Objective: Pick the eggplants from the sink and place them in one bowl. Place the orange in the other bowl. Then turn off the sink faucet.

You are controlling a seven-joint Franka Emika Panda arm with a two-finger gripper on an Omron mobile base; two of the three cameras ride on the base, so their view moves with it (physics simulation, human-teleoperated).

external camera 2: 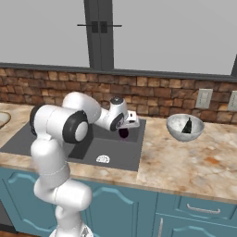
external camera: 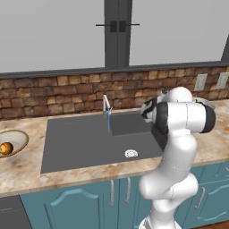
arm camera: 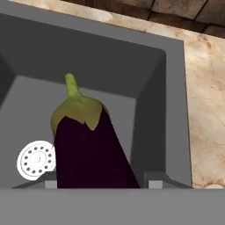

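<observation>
Above the sink [external camera 2: 111,150], the hand [external camera 2: 126,130] pinches a dark purple eggplant [arm camera: 90,149], stem outward, lifted over the drain [external camera 2: 102,159]. Farther right on the surface [external camera 2: 185,162], a second eggplant [external camera 2: 187,126] sits in the speckled bowl [external camera 2: 178,129]; far left, the orange [external camera: 6,148] rests in the tan-rimmed bowl [external camera: 20,136], while the faucet [external camera: 106,106] runs.

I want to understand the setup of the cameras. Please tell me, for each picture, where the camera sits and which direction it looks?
Left base view: behind the arm's left, facing the sink, faucet and shallow bowl with the orange; white arm at lower right.
Right base view: behind its right, facing the sink and the speckled bowl; arm at lower left.
Hand view: on the hand, looking down into the sink along the eggplant in the gripper.
All views share the drain.
</observation>
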